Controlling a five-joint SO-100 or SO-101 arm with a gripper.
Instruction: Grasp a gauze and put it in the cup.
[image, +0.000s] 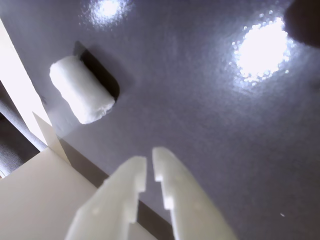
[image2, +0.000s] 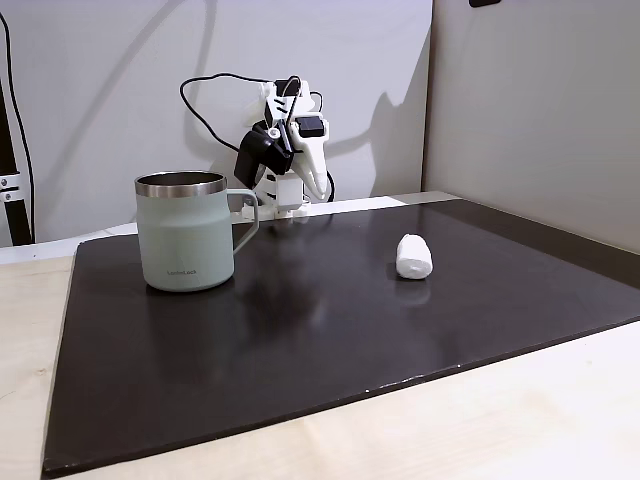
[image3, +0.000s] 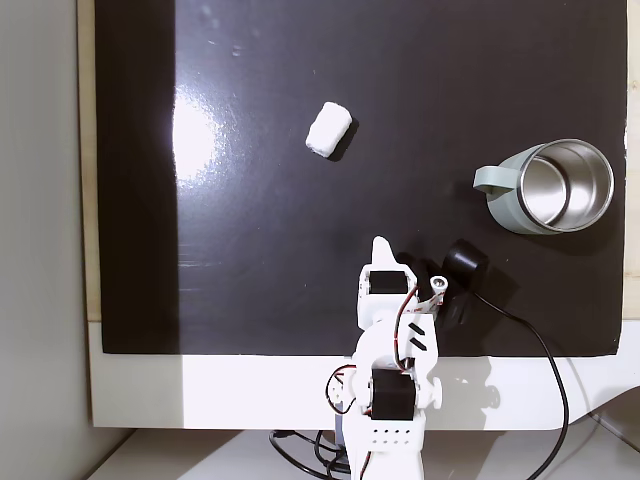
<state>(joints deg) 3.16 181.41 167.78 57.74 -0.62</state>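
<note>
Gripper (image: 150, 165) enters wrist view from bottom edge, two white fingers (image: 125, 190) w/ just a thin slit between the tips, nearly closed, nothing held. It hangs over the dark glossy mat (image: 210, 130), not touching anything. In a fixed view from the side the arm (image2: 285, 140) sits folded up at the far edge of the mat, gripper pointing down near its base; in a fixed view from above the arm (image3: 390, 340) is at the bottom edge, folded over itself.

Gauze (image: 82, 90) lies on its side on the mat, up-left of the fingertips in wrist view, well apart from them. Side view: gauze (image2: 413, 256) right of centre on the mat. Top view: gauze (image3: 328, 129) upper-mid, far from the arm.

Cup (image2: 187, 232) stands upright on the left in the side view, handle toward the right. Top view: cup (image3: 548, 186) at right, handle pointing left, steel inside visible w/ nothing in it. Gauze and cup well apart.

Mat lies on a pale wooden table (image2: 500, 420).
</note>
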